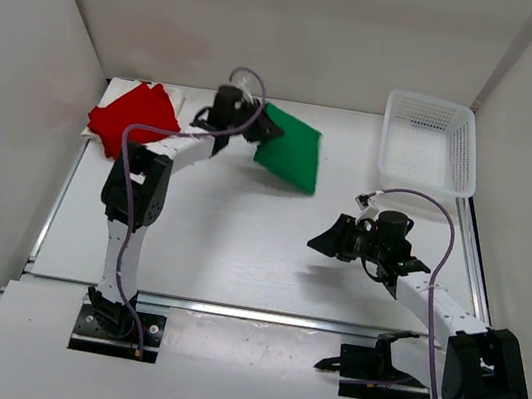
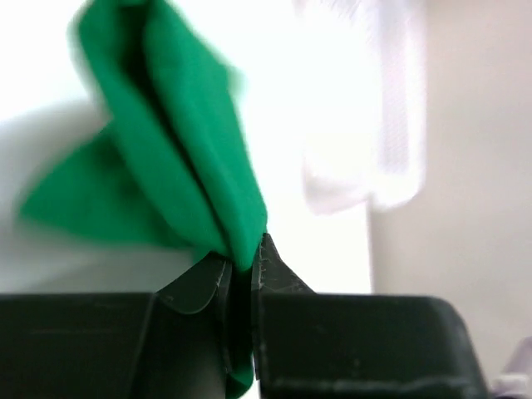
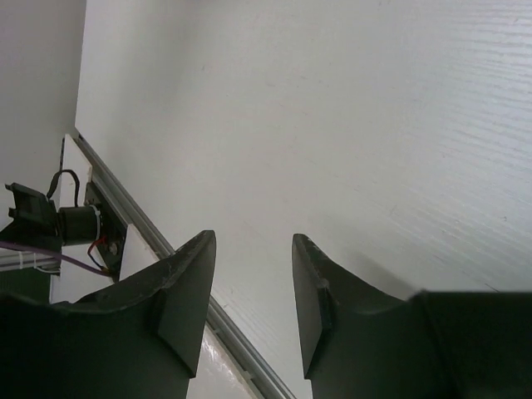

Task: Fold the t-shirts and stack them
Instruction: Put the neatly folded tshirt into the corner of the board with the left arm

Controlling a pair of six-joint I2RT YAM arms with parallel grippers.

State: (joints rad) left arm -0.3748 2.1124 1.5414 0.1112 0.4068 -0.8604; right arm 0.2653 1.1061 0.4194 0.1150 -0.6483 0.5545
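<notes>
A folded green t-shirt (image 1: 292, 149) hangs tilted at the back middle of the table, its left edge lifted. My left gripper (image 1: 262, 130) is shut on that edge; in the left wrist view the green cloth (image 2: 187, 158) runs down between the closed fingers (image 2: 278, 270). A folded red t-shirt (image 1: 133, 117) lies on a white one (image 1: 112, 94) at the back left. My right gripper (image 1: 322, 241) is open and empty above bare table at the right; the right wrist view shows its spread fingers (image 3: 187, 283) over the white surface.
A white mesh basket (image 1: 430, 143) stands at the back right corner. White walls enclose the table on three sides. A metal rail (image 1: 258, 314) runs along the table's near edge. The left arm's cable (image 1: 185, 136) loops over the red shirt area.
</notes>
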